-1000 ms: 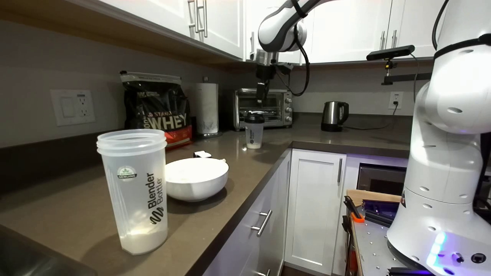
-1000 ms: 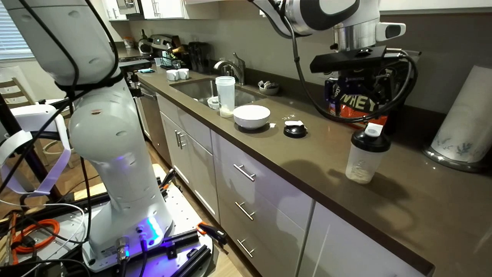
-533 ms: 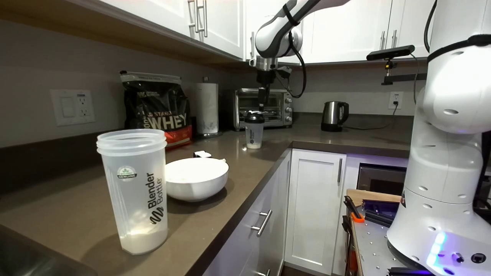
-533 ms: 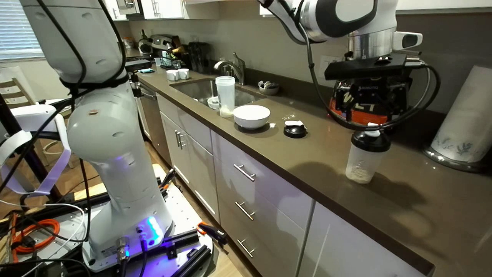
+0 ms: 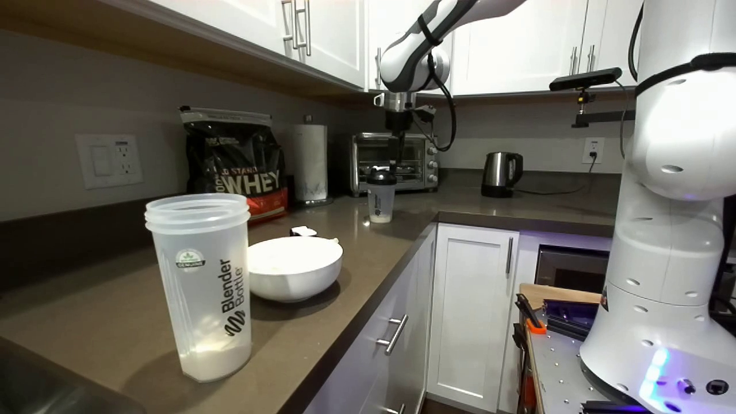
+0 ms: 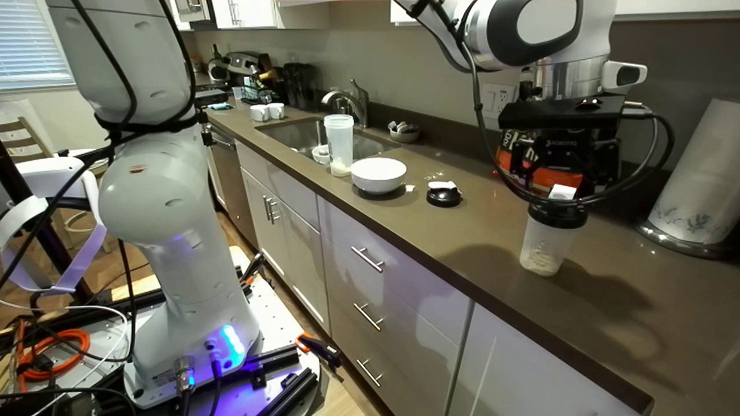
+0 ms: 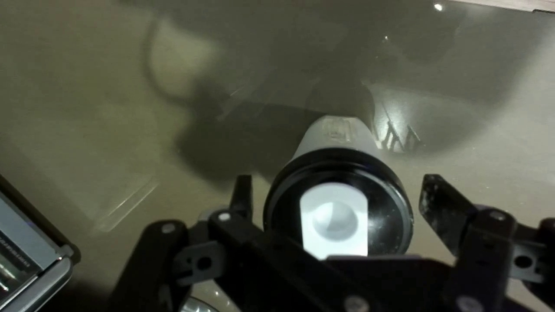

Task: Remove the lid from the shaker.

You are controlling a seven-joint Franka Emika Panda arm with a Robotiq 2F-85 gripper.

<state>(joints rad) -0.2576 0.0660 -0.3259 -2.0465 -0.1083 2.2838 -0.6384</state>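
Shaker (image 6: 550,241): stood upright on the counter (image 6: 491,214), near the paper towel roll (image 6: 705,179), on its counter-edge side.
Black lid (image 5: 382,176): sat in place on the shaker, its white flip cap (image 7: 336,221) uppermost.
My gripper (image 7: 337,196): its fingers were spread wide, one on either side of the lid, counter showing in both gaps. I had hold of nothing. How far down beside the lid the tips reached, I could not tell.
Lid's sides: I took these for hard, smooth plastic, stiff enough for a firm squeeze but apt to slip. The place to grip seemed the round black wall, across its full width, clear of the flip cap.
Powder (image 6: 540,263): only a shallow layer lay in the shaker, so I reckoned the whole light; it would likely turn or rise with the lid, or tip at a nudge. A threaded lid would want a twist.
Loose lid (image 6: 443,197): a similar black one lay well apart from the paper towel roll, farther off than the shaker; I judged it no part of this job.
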